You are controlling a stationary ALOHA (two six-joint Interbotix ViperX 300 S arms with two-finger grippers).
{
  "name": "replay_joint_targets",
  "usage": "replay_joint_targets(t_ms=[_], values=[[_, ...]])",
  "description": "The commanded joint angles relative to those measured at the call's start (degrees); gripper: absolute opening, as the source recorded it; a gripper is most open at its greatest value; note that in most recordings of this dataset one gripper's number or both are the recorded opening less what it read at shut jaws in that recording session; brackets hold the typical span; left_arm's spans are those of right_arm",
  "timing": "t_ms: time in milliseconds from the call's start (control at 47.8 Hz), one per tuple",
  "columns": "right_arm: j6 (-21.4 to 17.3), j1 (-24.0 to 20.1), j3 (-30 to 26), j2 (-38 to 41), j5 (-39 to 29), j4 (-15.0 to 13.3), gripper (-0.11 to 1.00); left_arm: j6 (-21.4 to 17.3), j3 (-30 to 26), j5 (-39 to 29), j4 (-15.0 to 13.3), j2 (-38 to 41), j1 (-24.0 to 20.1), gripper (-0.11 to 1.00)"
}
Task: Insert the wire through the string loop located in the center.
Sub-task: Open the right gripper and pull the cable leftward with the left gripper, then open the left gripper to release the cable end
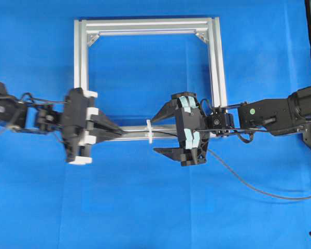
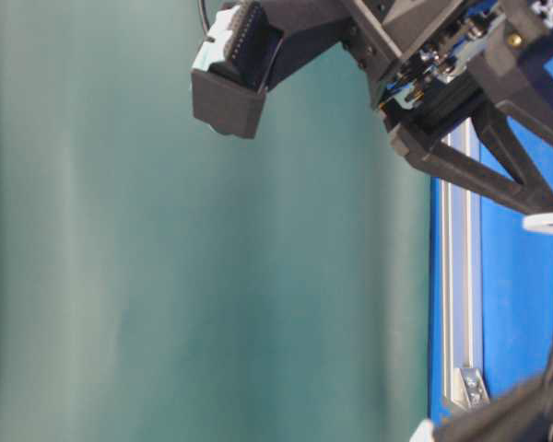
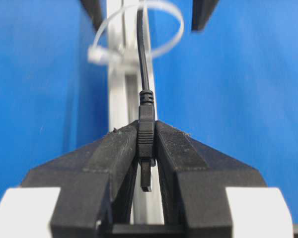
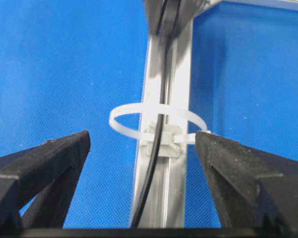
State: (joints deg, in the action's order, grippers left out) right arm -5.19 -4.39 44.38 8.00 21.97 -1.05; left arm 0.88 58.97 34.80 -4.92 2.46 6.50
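Fingers [image 3: 114, 158] of the left gripper [image 3: 146, 148] are clamped on the plug of the wire [image 3: 145, 74], the plug sitting upright between the pads with its tip pointing back toward the wrist. Fingers [image 4: 44, 163] of the right gripper [image 4: 139, 148] stand spread wide and grasp nothing; one lies on each side of the string loop [image 4: 154, 111].

Position, taken from the string loop: the wire passes through it, lying along the frame bar [image 4: 176, 168] that the loop straddles. The plug end is on the left gripper's side of the loop, and the long trailing length runs off on the right gripper's side and across the blue cloth [image 1: 145, 207].

Findings, as judgement:
- The insertion appears made. Only one hold now secures the wire, and it is on the plug alone. A slip there would let the trailing length's own weight or stiffness drag the plug back through the loop.
- The loop is thin and stands free above the bar. A sideways pull on the wire could bend or flatten it.
- The right gripper's open fingers sit just beside the loop; any careless withdrawal could snag it or catch the wire.
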Motion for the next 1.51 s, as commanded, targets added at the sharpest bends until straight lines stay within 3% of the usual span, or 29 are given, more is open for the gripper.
replay_joint_targets(t_ms=[0,544,753,1234,1318,1485], values=[[0.0,0.18,-0.35,-1.58,0.18,0.18,0.97,0.09,2.55,0.26,0.18,-4.31,0.26,0.08],[0.18,0.18,-0.18,-3.6,-1.67,0.09,0.97,0.0,17.49,-0.18,0.26,-19.86,1.93,0.08],[0.26,0.18,-0.18,-4.31,-2.11,0.0,0.97,0.0,18.72,-4.48,0.18,-21.53,1.93,0.08],[0.26,0.09,-0.53,-4.39,-2.2,0.0,0.97,0.09,18.19,-6.24,0.18,-20.92,1.67,0.09],[0.26,0.09,-0.53,-4.39,-2.11,0.0,0.97,0.18,18.11,-6.33,0.09,-20.83,1.76,0.25],[0.26,0.18,-0.26,-4.57,-2.11,0.0,0.97,0.09,17.93,-8.0,0.09,-20.83,1.76,0.76]])
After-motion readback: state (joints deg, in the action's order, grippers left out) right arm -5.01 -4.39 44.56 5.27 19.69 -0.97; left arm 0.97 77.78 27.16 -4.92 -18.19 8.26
